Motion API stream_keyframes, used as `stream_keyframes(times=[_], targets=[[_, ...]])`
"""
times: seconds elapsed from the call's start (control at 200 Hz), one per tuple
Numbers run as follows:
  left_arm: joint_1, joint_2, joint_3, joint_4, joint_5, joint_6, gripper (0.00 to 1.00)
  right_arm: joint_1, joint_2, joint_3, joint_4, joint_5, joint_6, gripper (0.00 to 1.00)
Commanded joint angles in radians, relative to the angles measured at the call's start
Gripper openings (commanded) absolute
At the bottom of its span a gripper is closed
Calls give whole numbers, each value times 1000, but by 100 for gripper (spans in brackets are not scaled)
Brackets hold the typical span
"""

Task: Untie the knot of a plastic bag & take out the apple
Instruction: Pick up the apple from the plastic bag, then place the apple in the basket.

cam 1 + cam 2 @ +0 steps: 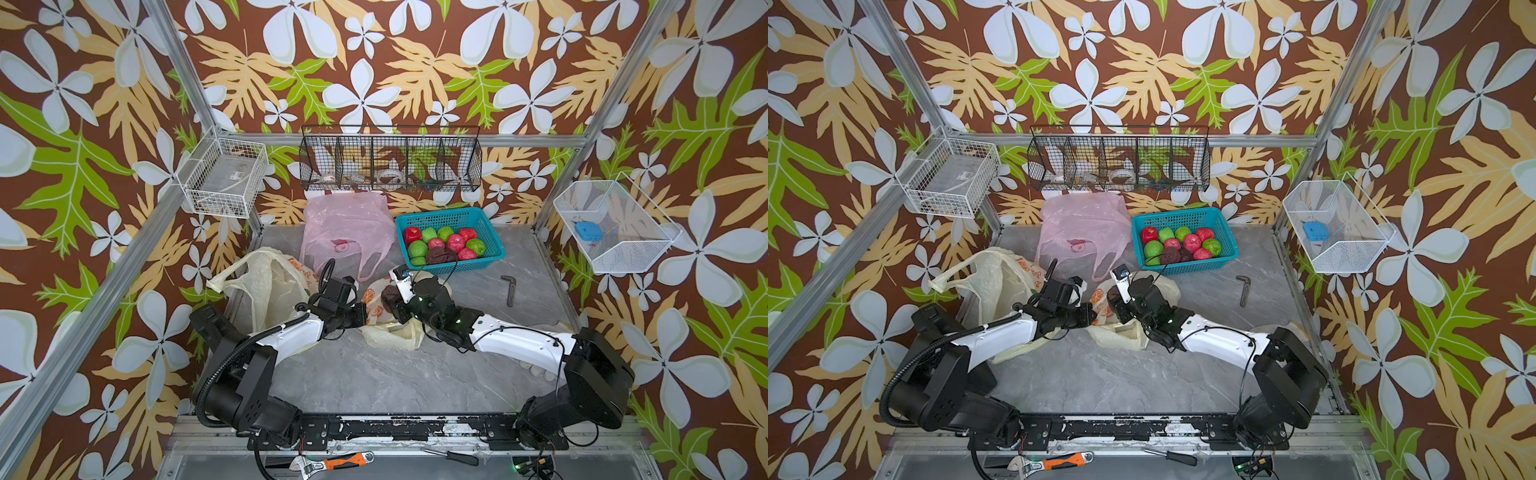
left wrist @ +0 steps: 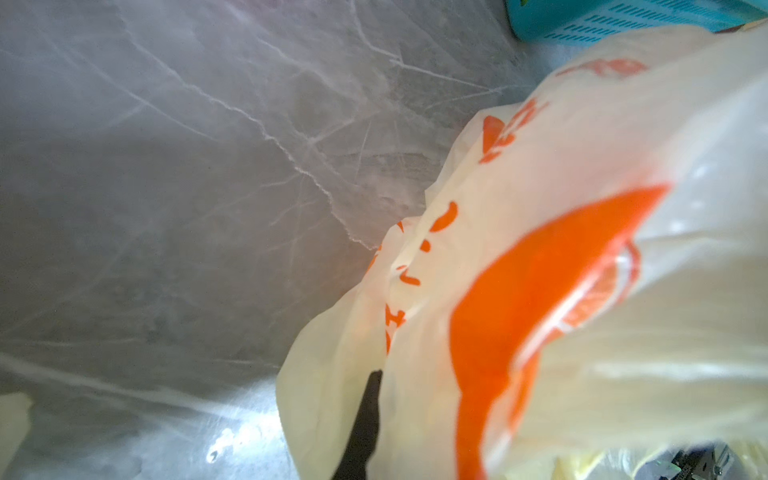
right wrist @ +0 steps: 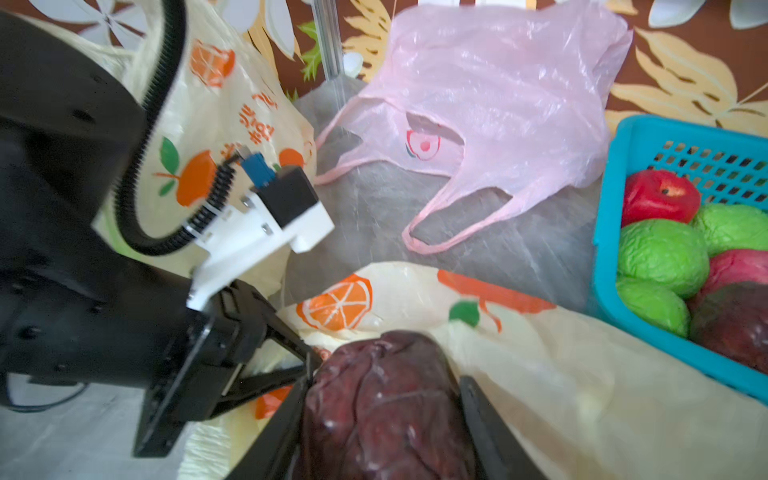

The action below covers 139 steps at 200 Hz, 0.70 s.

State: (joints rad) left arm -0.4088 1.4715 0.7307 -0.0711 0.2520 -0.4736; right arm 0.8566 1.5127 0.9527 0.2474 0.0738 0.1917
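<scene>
Just beside the teal basket (image 3: 604,249), the right claw (image 3: 384,415) is gripping the dark apple (image 3: 374,374) between part-spread jaws over the orange-print bag (image 3: 561,374). The left claw (image 3: 309,365) is pinching that bag's edge, fully closed.

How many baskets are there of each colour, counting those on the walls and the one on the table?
White wire baskets: 2
Black wire basket: 1
Blue plastic basket: 1
Total: 4
</scene>
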Motion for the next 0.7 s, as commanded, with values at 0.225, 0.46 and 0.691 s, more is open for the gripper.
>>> stream_keyframes(times=[0.225,0.46,0.691], targets=[[1,-39,-19,11,-11,-8,0,1,-114,42,-57,21,-41,39],[2,-116,-92,25,-34,-28,0,-55,-156,60,-106,191,-174,38],[2,-182,-149,23,-63,-37,0,-254,-129,54,-51,214,-151,38]])
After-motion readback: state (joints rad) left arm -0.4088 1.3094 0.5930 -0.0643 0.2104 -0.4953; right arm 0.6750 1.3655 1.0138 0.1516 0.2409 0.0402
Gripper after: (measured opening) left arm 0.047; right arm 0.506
